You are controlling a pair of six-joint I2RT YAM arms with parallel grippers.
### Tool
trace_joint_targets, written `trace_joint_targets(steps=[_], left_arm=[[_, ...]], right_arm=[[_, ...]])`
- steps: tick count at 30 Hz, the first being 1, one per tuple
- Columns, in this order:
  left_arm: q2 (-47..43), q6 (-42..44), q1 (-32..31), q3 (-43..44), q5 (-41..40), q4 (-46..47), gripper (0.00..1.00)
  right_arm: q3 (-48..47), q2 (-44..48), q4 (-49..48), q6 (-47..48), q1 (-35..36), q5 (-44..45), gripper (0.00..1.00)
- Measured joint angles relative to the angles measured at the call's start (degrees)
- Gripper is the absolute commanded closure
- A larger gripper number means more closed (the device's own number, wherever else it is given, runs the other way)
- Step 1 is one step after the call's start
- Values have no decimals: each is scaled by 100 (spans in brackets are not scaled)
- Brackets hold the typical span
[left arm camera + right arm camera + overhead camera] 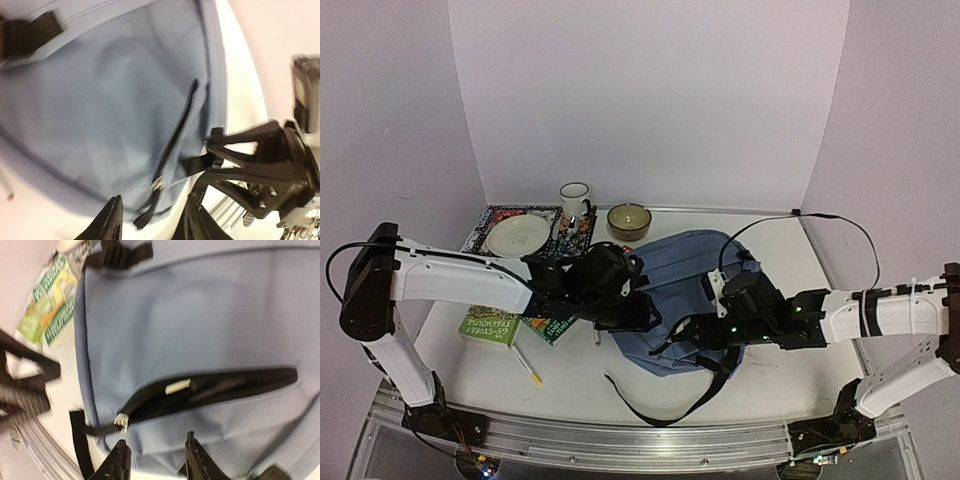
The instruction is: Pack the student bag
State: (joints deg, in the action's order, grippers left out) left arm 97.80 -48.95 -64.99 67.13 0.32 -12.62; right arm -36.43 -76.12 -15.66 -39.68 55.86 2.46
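Observation:
The student bag (685,275), a grey-blue backpack, lies flat in the middle of the table with its black straps (665,408) trailing toward the near edge. Its front pocket zip (210,390) gapes open on a dark inside where a small white piece (177,386) shows. My left gripper (642,312) (152,225) is open at the bag's left edge, and the zip's pull tab (159,184) lies clear of its fingers. My right gripper (705,335) (157,462) is open just below the pocket, over the blue fabric, near the metal slider (121,421).
Two green books (490,325) (548,328) and a pen (527,365) lie left of the bag. Behind them a patterned mat (485,225) holds a plate (518,236), with a mug (575,200) and a bowl (629,220) beside it. The walls enclose the table.

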Motion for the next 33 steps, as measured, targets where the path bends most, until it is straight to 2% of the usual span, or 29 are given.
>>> trace_joint_targets(steps=[6, 10, 21, 25, 33], left_arm=[[-253, -701, 2, -802, -41, 92, 43], [-253, -1115, 2, -1195, -37, 331, 40], [-165, -1968, 39, -1552, -49, 1437, 42], [60, -2110, 57, -1552, -26, 1684, 53], [291, -2304, 92, -1552, 139, 1885, 94]], right_arm=[[-308, 19, 596, -233, 763, 455, 48], [-789, -258, 772, -295, 1145, 694, 46], [-1479, -1242, 989, -136, 1268, 1054, 43], [-1830, -1548, 1148, -40, 1270, 1073, 41], [-2152, -1991, 1503, -13, 1280, 1081, 39]])
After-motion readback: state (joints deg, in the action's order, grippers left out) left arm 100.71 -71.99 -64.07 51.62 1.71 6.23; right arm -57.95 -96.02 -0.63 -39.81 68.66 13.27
